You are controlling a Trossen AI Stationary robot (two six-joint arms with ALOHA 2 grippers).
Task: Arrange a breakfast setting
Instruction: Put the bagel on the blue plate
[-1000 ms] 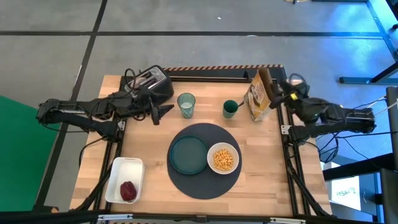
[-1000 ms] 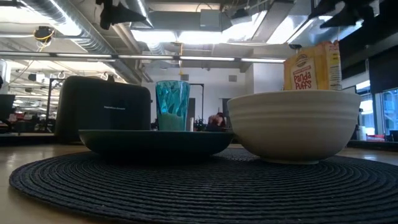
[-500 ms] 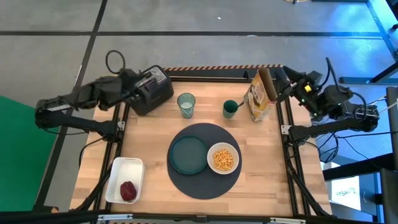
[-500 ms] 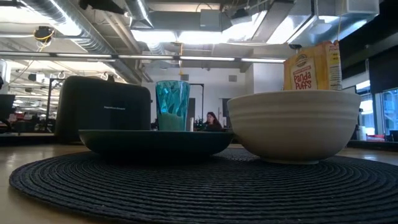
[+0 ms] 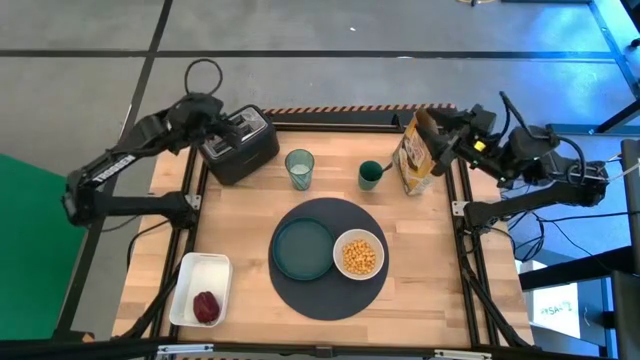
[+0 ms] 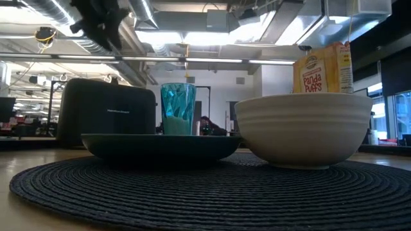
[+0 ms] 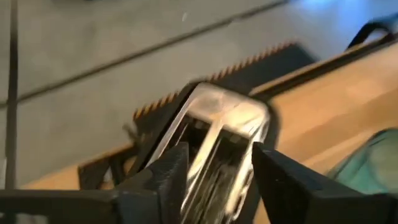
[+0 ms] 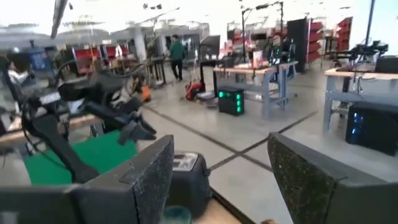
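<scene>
The round dark-grey mat lies at the table's middle with the teal plate and the white bowl of cereal on it. The pale-teal tumbler and the small dark-green cup stand behind the mat. The yellow-brown cereal box stands at the far right. The dark-red fruit lies in the white tray. The bagel is hidden. My left gripper is open in the air above the black toaster, whose slots show between its fingers. My right gripper is open beside the box's top.
The black toaster stands at the far left corner. The white tray sits at the near left corner. Bare wood lies to the left and right of the mat and along the near edge. The far edge has a black rail with a striped strip.
My left gripper has gone from beside the tumbler toward the table's far left corner, and now hangs over the toaster. My right gripper has drawn back toward the right edge, then come back toward the cereal box's top. The table's things have stayed in place.
</scene>
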